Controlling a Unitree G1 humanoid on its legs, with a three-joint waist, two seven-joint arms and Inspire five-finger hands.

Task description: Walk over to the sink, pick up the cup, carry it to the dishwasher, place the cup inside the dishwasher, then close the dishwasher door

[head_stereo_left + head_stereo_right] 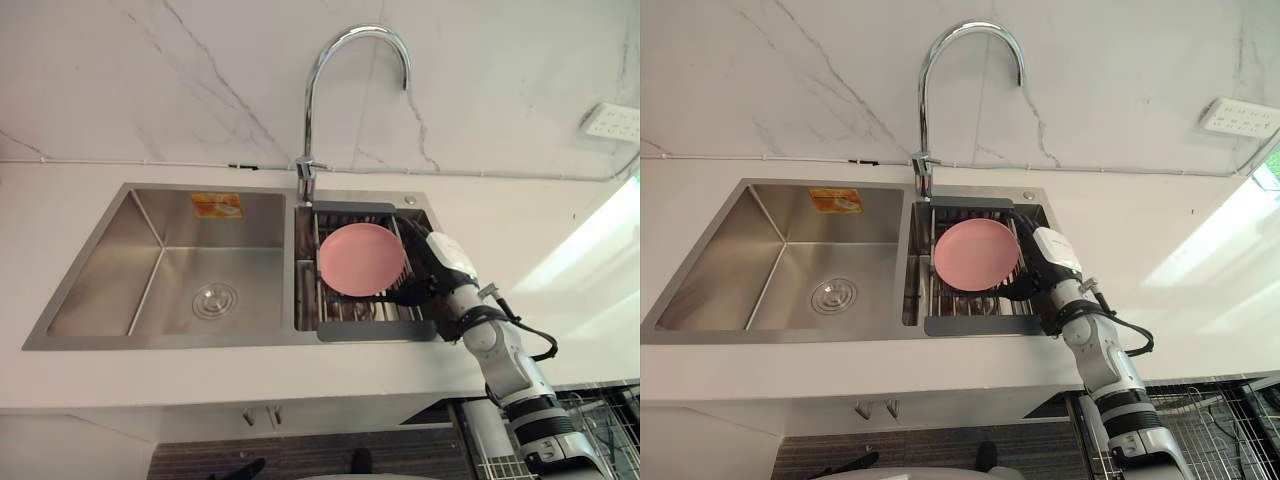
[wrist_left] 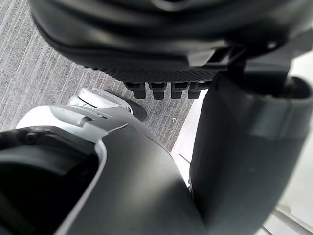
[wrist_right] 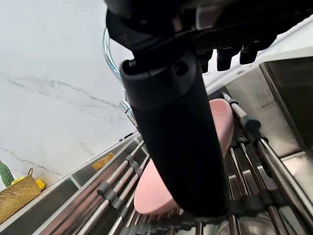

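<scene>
1. One step looks done: the robot stands at the sink, which is set into a white surface under a curved tap.
2. What the task calls a cup looks more like a pink plate. It lies on a grey rack across the right basin, not yet lifted.
3. The right hand is at the right edge of the pink plate, touching it or just beside it. I cannot tell whether it grips the plate or only rests there. In the right wrist view the thumb crosses in front of the plate.
4. The left hand hangs low above a grey floor and holds nothing that I can see. It is open.
5. I judge the pick-up is only starting. Carrying, placing in the dishwasher and closing its door are all left to do. A wire basket low at the right may belong to the dishwasher.
6. Writing: an orange sticker is on the back wall of the left basin, but its print is too small to read. A white socket on the wall has no readable text.
</scene>
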